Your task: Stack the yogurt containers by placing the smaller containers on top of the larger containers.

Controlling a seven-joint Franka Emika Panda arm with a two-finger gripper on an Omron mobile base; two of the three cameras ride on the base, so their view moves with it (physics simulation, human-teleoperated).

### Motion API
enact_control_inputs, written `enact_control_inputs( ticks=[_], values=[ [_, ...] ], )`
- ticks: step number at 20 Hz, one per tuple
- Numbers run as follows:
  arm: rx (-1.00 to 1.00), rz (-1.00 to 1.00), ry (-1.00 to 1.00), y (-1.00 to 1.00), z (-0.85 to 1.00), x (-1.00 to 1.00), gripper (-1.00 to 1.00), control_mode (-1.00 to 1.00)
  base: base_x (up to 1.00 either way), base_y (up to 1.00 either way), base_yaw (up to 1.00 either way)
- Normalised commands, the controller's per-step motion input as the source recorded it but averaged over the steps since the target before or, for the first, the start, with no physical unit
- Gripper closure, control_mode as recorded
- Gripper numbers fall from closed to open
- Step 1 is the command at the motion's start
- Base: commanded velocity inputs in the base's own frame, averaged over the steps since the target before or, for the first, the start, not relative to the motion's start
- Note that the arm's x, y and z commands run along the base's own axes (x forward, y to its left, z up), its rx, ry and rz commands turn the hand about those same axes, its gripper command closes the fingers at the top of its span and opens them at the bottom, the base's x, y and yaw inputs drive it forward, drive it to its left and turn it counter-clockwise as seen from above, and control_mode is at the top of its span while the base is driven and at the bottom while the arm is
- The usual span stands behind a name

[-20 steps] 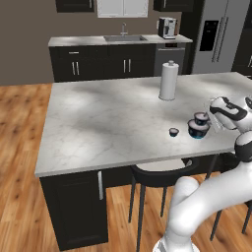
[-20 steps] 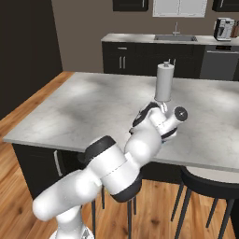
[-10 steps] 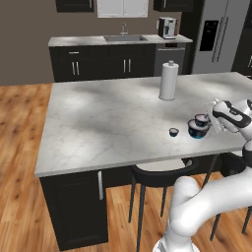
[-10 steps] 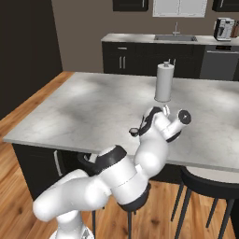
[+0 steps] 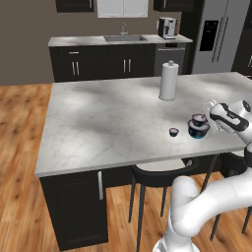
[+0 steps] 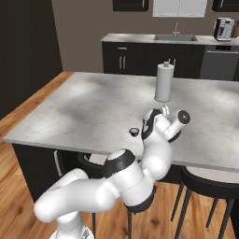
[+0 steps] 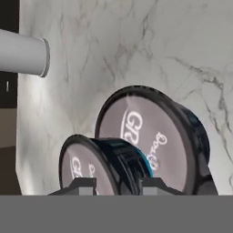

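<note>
Gripper [image 7: 113, 184] clamps mid-sized tub [image 7: 102, 166] on top of widest tub [image 7: 152, 136]

On the pale top of the widest yogurt tub [image 7: 150, 141] I read white script beginning "Gr", then what looks like "Do"; the rest is blurred. The mid-sized tub [image 7: 98, 166] between my claw [image 7: 117, 185] tips carries the same kind of lettering, too cut off to read.
</note>
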Motion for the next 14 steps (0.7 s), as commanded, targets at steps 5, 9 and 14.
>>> enact_control_inputs(
  ticks=[5, 9, 14],
  values=[
    [0.00, 0.01, 0.00, -0.05, -0.10, 0.18, 1.00, -1.00, 0.00, 0.00, 0.00],
    [0.02, 0.02, 0.00, -0.21, -0.10, 0.04, 1.00, -1.00, 0.00, 0.00, 0.00],
    [0.02, 0.03, 0.00, -0.22, -0.11, 0.01, 1.00, -1.00, 0.00, 0.00, 0.00]
  ],
)
